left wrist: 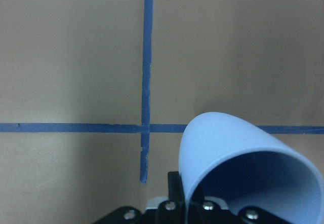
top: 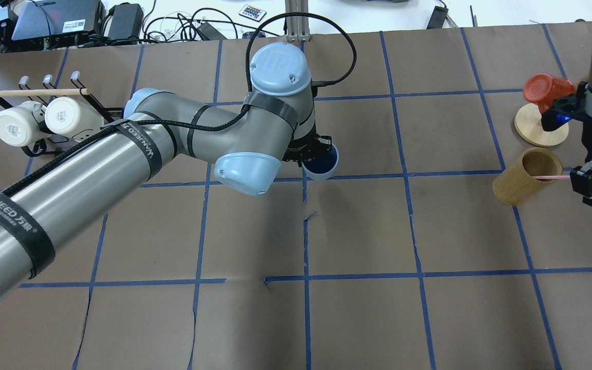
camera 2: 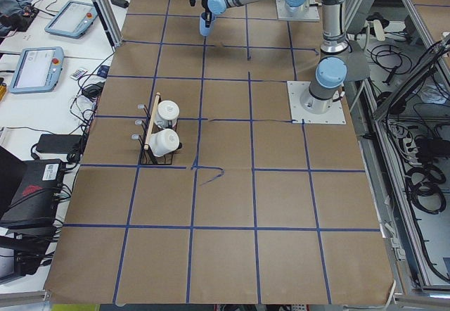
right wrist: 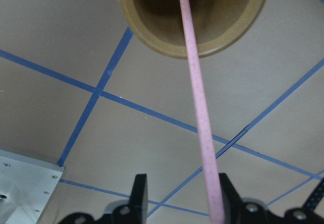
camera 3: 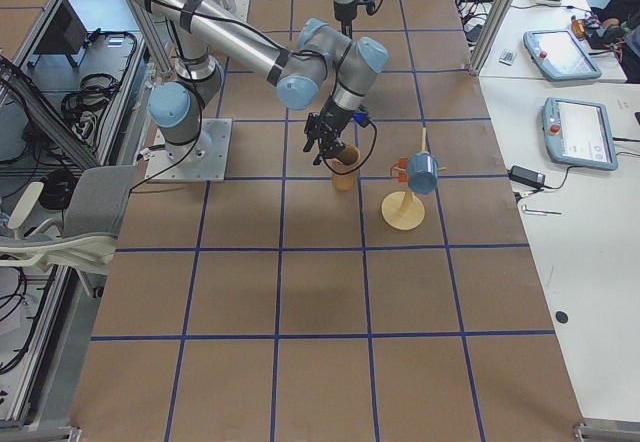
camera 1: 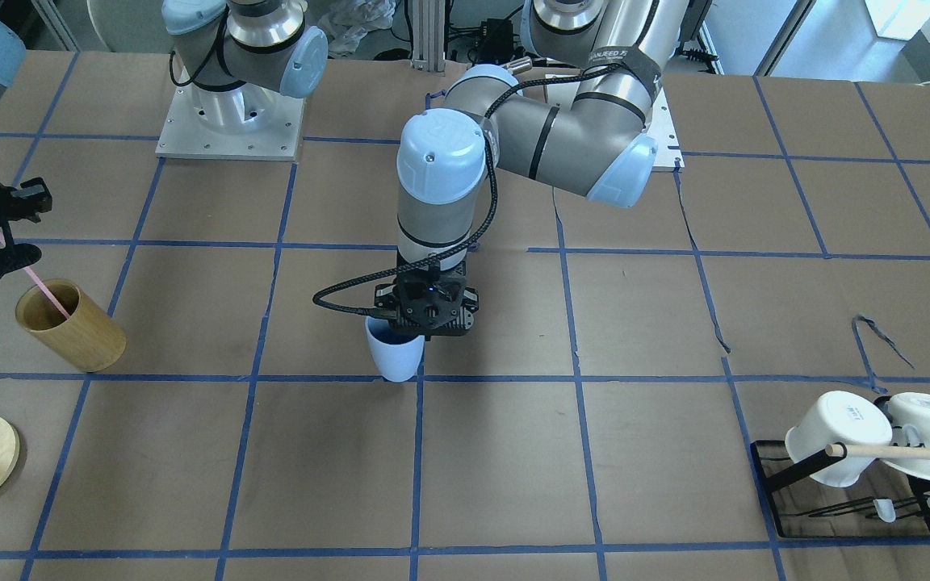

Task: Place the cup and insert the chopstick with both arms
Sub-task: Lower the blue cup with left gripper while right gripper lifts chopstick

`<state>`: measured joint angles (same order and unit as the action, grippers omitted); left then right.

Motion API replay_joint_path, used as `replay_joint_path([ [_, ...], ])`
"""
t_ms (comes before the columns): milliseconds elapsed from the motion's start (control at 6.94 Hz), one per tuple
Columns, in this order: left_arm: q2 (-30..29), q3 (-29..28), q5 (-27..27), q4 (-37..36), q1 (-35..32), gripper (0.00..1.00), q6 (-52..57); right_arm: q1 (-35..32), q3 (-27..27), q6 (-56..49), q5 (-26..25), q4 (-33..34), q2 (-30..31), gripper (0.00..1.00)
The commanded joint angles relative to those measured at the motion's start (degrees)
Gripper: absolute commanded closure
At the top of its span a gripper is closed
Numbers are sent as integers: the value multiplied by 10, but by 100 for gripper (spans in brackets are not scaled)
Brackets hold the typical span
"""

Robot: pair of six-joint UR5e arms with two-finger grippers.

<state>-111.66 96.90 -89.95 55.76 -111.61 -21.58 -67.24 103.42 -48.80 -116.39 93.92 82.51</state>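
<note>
I've got the left gripper [camera 1: 430, 313] clamped on the rim of the pale-blue, dark-lined cup [camera 1: 395, 355], just beside the middle tape crossing [camera 1: 419, 378]. The right gripper [top: 586, 183] pinches the thin pink chopstick [top: 553, 178], its tip inside the wooden tube [top: 519, 187].

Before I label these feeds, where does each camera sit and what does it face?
Front: across the table, facing the robot; both arms, blue cup.
Overhead: behind the robot, looking down; both arms, same cup.
Left side: table's end; left arm nearer.
Right side: opposite end; right arm nearer.
Left wrist: fingers, cup, table below.
Right wrist: fingers, chopstick entering wooden tube.
</note>
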Motion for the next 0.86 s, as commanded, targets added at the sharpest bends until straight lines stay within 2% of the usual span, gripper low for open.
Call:
replay_joint_path([
  [0, 14, 35, -20, 1, 30, 100, 32, 0, -7, -1, 1, 2, -1, 58],
  [144, 15, 42, -15, 2, 28, 100, 31, 0, -7, -1, 2, 1, -2, 69],
  [432, 17, 55, 14, -2, 28, 100, 22, 0, -13, -1, 2, 1, -2, 78],
  [720, 7, 55, 15, -6, 27, 100, 20, 0, -16, -2, 6, -4, -2, 93],
])
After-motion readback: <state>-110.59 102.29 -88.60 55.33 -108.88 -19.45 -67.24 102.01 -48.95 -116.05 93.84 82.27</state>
